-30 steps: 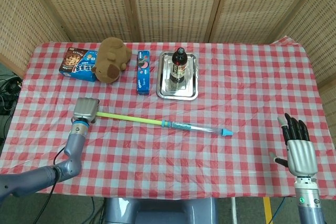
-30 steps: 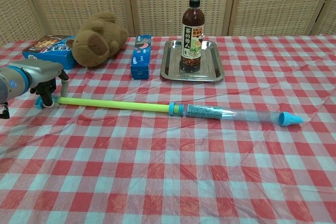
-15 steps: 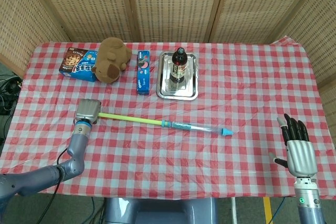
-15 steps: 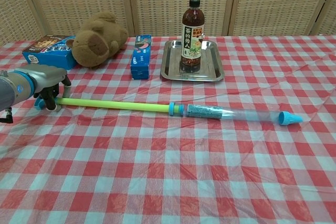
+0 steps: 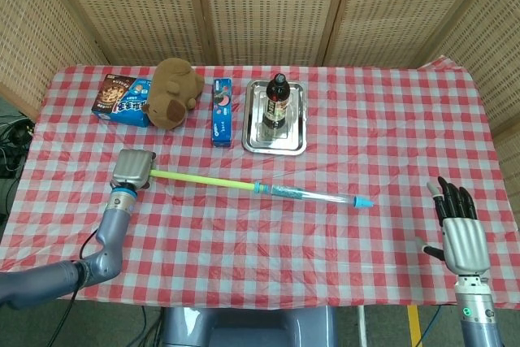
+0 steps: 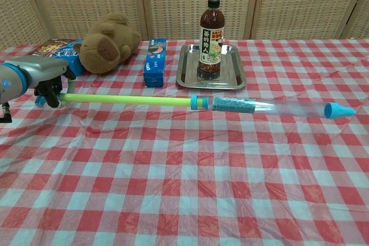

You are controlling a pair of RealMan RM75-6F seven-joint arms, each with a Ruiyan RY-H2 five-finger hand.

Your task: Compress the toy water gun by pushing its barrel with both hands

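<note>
Pushing the toy water gun (image 5: pixel 260 188) shut calls for 2 opposed hands, and only 1 is engaged: the left hand (image 5: pixel 132 170) grips the yellow plunger's end at the table's left, while the right hand (image 5: pixel 461 229) waits at the near right edge, fingers spread and holding nothing, well apart from the blue nozzle tip (image 5: pixel 365 201). A good move, by my judgement, brings that palm squarely against the tip so the force runs along the barrel, which lies across the table's middle. The red checked cloth (image 5: pixel 366 119) is wrinkled. Beyond sit a steel tray (image 5: pixel 296 145) with 1 bottle (image 5: pixel 277 99), a blue packet (image 5: pixel 221 111), a plush toy (image 5: pixel 172 91) and a snack box (image 5: pixel 116 97), before woven screens (image 5: pixel 260 6).
</note>
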